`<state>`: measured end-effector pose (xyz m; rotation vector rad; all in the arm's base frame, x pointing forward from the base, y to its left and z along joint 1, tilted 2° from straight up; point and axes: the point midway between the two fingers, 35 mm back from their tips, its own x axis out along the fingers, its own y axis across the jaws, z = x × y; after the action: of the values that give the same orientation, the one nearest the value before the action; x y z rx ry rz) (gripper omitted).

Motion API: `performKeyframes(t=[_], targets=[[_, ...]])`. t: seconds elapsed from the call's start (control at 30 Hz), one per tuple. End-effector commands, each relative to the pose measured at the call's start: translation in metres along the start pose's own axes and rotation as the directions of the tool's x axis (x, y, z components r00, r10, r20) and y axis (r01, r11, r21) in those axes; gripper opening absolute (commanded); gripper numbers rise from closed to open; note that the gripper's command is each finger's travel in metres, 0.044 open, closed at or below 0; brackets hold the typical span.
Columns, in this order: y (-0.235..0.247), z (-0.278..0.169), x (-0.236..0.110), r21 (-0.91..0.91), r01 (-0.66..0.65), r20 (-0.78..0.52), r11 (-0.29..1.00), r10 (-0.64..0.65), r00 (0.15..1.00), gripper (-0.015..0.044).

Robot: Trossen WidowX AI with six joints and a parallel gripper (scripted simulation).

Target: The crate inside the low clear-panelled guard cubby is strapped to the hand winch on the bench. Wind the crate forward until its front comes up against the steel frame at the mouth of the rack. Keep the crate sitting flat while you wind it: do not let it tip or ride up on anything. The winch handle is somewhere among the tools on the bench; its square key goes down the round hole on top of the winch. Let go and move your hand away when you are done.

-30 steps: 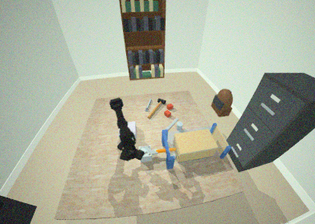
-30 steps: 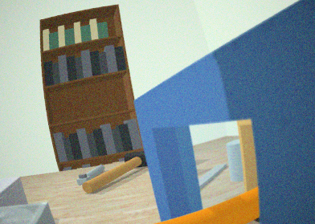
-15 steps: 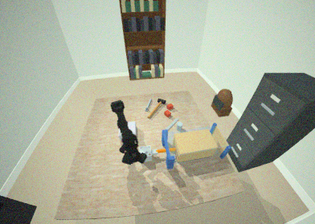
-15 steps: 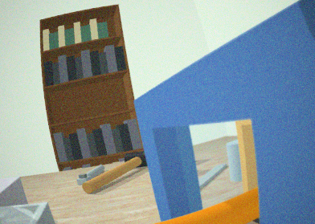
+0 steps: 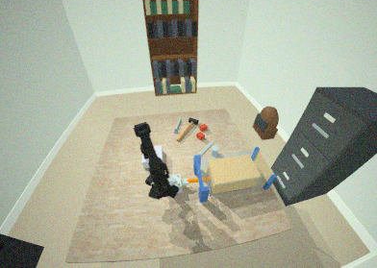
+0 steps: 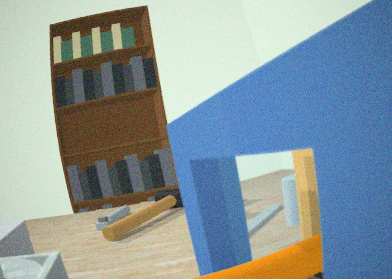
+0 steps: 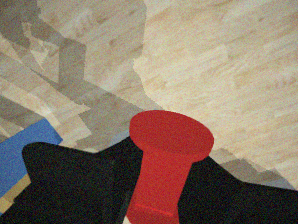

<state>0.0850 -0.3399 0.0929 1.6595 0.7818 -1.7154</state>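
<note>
I judged myself mid-wind. The claw [image 5: 169, 183] was clamped on the winch handle's red knob [image 7: 170, 137], low over the surface at about nine o'clock from the crate [image 5: 234, 173]. The orange strap [image 5: 198, 180] ran straight toward three o'clock, into the blue frame [image 5: 199, 175]. The crate sat flat just behind that frame, its long axis nine-to-three. Next, more steady turns.

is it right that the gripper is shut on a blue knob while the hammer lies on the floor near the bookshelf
Not quite: the knob is red, not blue, as the wrist view shows. The gripper is shut on it, and the hammer does lie on the floor on the bookshelf side.
</note>
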Motion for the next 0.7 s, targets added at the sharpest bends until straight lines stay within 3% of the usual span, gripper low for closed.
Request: performKeyframes(t=[0.0,0.67], targets=[[0.021,-0.004,-0.004,-0.016,-0.043,0.002,0.999,0.043,0.999,0.0000],[0.052,-0.013,-0.006,-0.016,-0.046,0.001,0.999,0.046,0.999,0.0000]])
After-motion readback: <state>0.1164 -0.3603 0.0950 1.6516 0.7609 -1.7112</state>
